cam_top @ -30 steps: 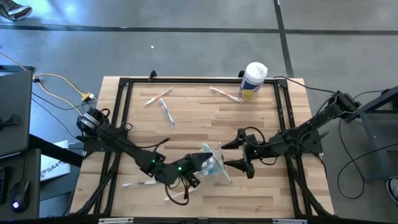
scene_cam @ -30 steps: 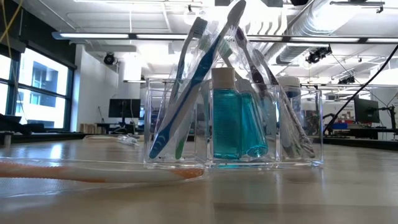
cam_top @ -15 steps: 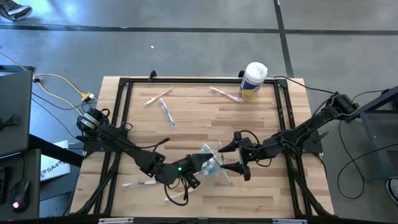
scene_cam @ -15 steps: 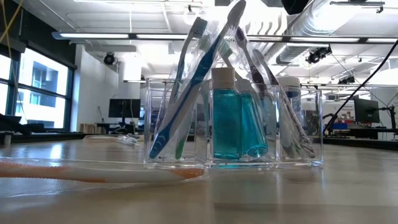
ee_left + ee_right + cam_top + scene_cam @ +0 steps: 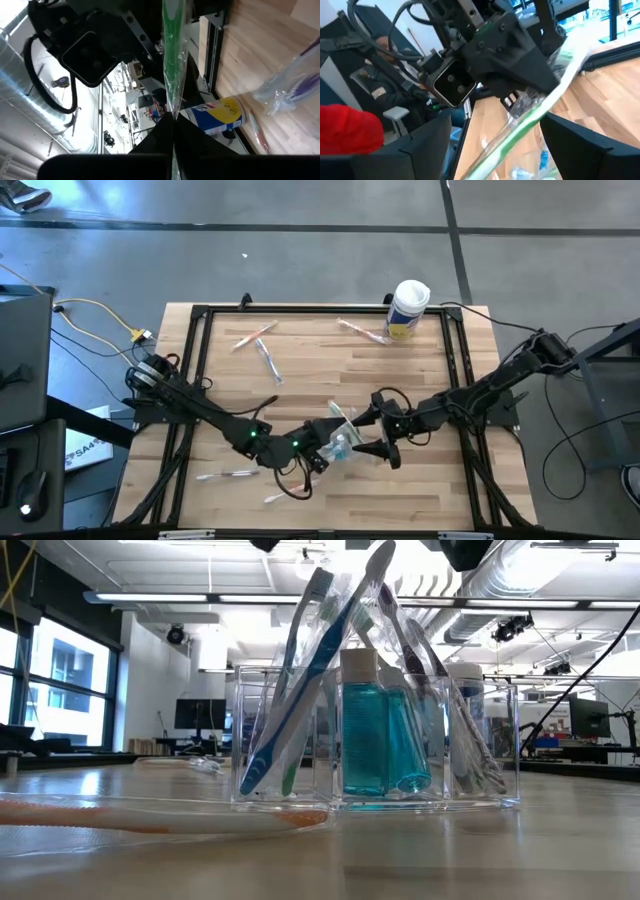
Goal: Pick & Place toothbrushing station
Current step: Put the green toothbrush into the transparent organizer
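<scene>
Toward six o'clock on the counter [image 5: 420, 360], we see the left claw [image 5: 322, 446] pinched tight on a wrapped green toothbrush [image 5: 172, 60], seemingly to feed the toothbrushing station [image 5: 341, 442] just beside it; the right claw [image 5: 379, 436] gapes wide, empty, at the station's three o'clock.

the toothbrush holder [image 5: 340, 442] sits near the front middle of the tabletop [image 5: 420, 375], between the left tool [image 5: 322, 448] and the right tool [image 5: 379, 432]. a canister [image 5: 408, 308] stands at the back right; loose toothbrushes [image 5: 262, 350] lie back left.
</scene>
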